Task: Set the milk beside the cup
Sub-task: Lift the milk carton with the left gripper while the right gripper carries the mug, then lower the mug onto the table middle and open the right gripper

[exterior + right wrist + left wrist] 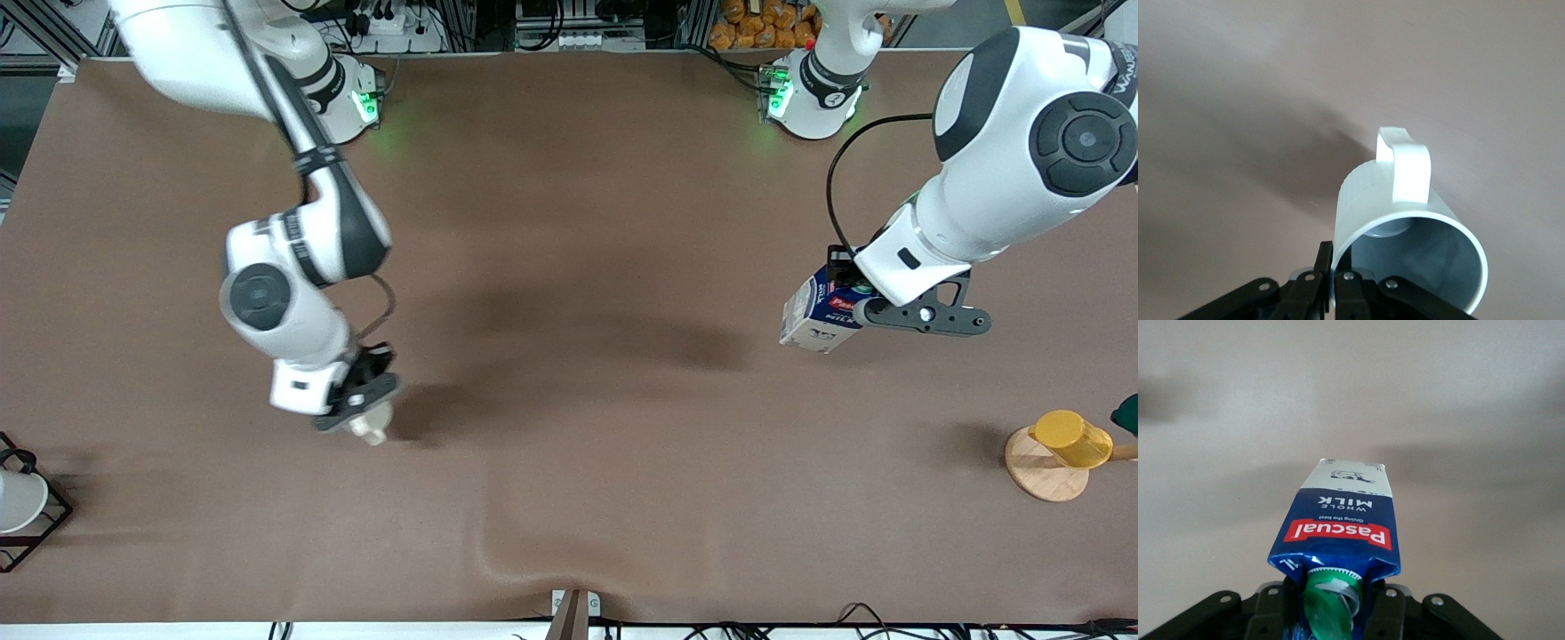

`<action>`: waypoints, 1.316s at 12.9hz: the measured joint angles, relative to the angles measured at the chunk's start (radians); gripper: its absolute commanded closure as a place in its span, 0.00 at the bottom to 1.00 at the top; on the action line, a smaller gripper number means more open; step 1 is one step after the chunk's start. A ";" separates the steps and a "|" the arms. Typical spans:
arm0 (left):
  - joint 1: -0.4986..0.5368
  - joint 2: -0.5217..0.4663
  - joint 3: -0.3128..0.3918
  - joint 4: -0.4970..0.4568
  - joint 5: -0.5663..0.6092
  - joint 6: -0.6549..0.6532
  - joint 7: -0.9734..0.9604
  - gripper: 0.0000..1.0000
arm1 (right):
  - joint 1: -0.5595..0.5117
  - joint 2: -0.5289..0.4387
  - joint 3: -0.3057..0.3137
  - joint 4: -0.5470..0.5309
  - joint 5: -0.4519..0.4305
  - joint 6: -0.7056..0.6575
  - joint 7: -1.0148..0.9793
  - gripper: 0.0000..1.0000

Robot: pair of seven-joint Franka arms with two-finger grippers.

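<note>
Blue-topped milk (pixel 816 317) hangs pinched at its gable in the left gripper (pixel 845 289) over that arm's end of the table, well apart from the cup (pixel 372 423), rim-clamped by the right gripper (pixel 363 404) over the other end.

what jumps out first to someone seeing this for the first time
Both arms carry something above the brown table: the left gripper holds the milk near its cap, the right gripper pinches the cup by its rim. A yellow cup sits at the left arm's end.
</note>
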 measured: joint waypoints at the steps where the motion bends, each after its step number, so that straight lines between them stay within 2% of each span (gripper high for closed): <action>1: -0.001 0.000 0.000 0.000 0.000 0.000 -0.001 0.75 | 0.035 0.028 0.000 0.033 0.033 -0.017 0.028 1.00; 4: -0.004 0.001 -0.001 0.001 0.000 0.000 -0.007 0.75 | 0.136 0.111 0.000 0.139 0.118 -0.046 0.069 1.00; 8: -0.012 0.002 -0.002 0.002 0.000 -0.001 -0.009 0.74 | 0.279 0.215 -0.001 0.276 0.127 -0.039 0.076 1.00; 12: -0.033 0.005 -0.007 0.002 -0.050 -0.013 -0.012 0.75 | 0.315 0.290 -0.003 0.325 0.126 0.033 0.067 1.00; 13: -0.034 0.008 -0.007 0.002 -0.064 -0.016 -0.014 0.75 | 0.315 0.296 -0.003 0.326 0.126 0.033 0.066 0.83; 14: -0.036 0.012 -0.007 0.002 -0.070 -0.018 -0.023 0.75 | 0.317 0.299 -0.003 0.326 0.126 0.033 0.066 0.01; 17: -0.062 0.021 -0.009 0.002 -0.072 -0.018 -0.106 0.75 | 0.332 0.299 -0.003 0.330 0.126 0.033 0.065 0.00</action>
